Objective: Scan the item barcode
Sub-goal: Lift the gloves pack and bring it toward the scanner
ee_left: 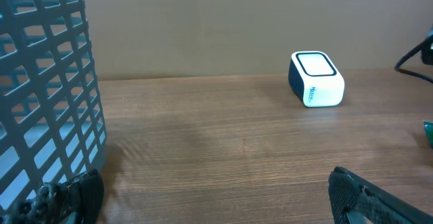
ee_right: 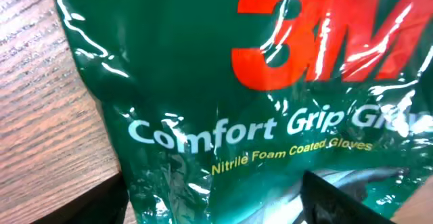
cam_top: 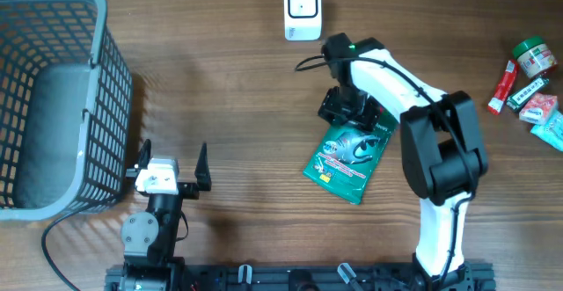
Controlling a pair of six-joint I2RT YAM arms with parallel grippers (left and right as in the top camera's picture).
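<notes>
The item is a green 3M glove pack (cam_top: 347, 155) lying flat right of the table's middle. In the right wrist view the pack (ee_right: 203, 82) fills the frame, printed side up, and no barcode shows. My right gripper (cam_top: 352, 106) sits over the pack's far end. Its fingers (ee_right: 338, 197) close in on the crinkled pack, and the gripper (ee_right: 216, 193) is not yet shut on it. The white scanner (cam_top: 302, 8) stands at the far edge, also seen as a scanner (ee_left: 316, 80) in the left wrist view. My left gripper (cam_top: 173, 161) rests open and empty near the front edge.
A tall grey mesh basket (cam_top: 53, 98) stands at the left, close beside the left gripper (ee_left: 216, 197). Several small packets and a green-lidded jar (cam_top: 532, 58) lie at the far right edge. A black cable runs from the scanner.
</notes>
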